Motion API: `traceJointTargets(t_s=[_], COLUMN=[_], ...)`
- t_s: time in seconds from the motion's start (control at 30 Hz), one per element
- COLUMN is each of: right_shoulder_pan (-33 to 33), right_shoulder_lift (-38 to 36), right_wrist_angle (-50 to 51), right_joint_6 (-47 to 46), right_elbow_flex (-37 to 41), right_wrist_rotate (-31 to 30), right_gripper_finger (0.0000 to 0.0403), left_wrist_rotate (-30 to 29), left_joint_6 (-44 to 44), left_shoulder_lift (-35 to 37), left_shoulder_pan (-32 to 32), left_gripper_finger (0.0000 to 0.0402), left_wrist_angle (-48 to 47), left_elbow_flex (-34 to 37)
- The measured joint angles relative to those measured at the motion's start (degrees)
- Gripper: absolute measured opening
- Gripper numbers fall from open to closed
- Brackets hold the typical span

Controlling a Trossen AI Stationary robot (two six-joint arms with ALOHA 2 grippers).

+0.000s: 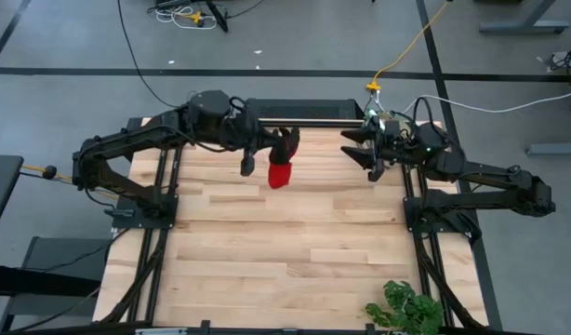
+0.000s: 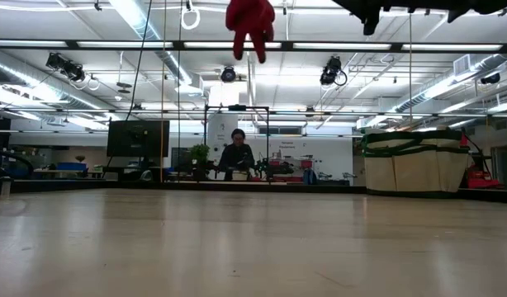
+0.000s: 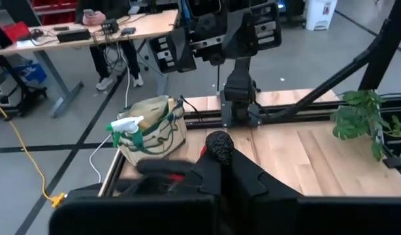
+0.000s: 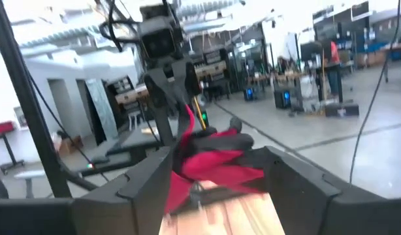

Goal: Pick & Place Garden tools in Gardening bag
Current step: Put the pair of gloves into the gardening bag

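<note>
My left gripper (image 1: 265, 154) is raised high over the table's far middle, shut on the red-and-black glove (image 1: 281, 172). In the low view the glove (image 2: 251, 25) dangles with its fingers down, far above the tabletop. The beige gardening bag (image 3: 155, 130) stands on its base at the table's far right corner, also visible in the low view (image 2: 410, 161). A green spray bottle (image 3: 125, 124) sticks out of the bag. My right gripper (image 1: 362, 149) hovers open and empty above the bag's area, facing the glove. My left gripper pinches the glove between its two shut fingers, with a black part of the glove (image 3: 219, 147) bulging just past the fingertips. The fingers reach out nearly level from the table's left side. The red part (image 4: 217, 160) hangs slack below them, clear of the table.
A leafy green plant (image 1: 406, 307) sits at the table's near right corner. The wooden tabletop (image 1: 285, 242) lies bare between the arms and the near edge. A person (image 2: 237, 153) sits at a desk in the room beyond the table.
</note>
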State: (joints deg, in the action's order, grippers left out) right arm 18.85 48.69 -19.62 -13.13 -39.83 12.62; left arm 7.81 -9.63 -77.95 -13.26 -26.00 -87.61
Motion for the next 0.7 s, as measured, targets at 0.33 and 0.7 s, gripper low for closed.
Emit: traceJointTargets(t_s=[0.33, 0.7], right_shoulder_pan=[0.0, 0.0], right_shoulder_lift=[0.0, 4.1], right_wrist_angle=[-9.0, 1.5], right_joint_6=[-4.4, -3.9], right_elbow_flex=[0.0, -12.4], right_wrist_rotate=[-0.1, 1.2], right_gripper_finger=[0.024, 0.024], left_wrist_rotate=[0.1, 4.8], left_joint_6=[0.4, 1.7], left_shoulder_lift=[0.0, 0.0], left_shoulder_pan=[0.0, 0.0], left_gripper_finger=[0.0006, 0.0006], left_wrist_angle=[3.9, 9.5], left_elbow_flex=[0.0, 0.0])
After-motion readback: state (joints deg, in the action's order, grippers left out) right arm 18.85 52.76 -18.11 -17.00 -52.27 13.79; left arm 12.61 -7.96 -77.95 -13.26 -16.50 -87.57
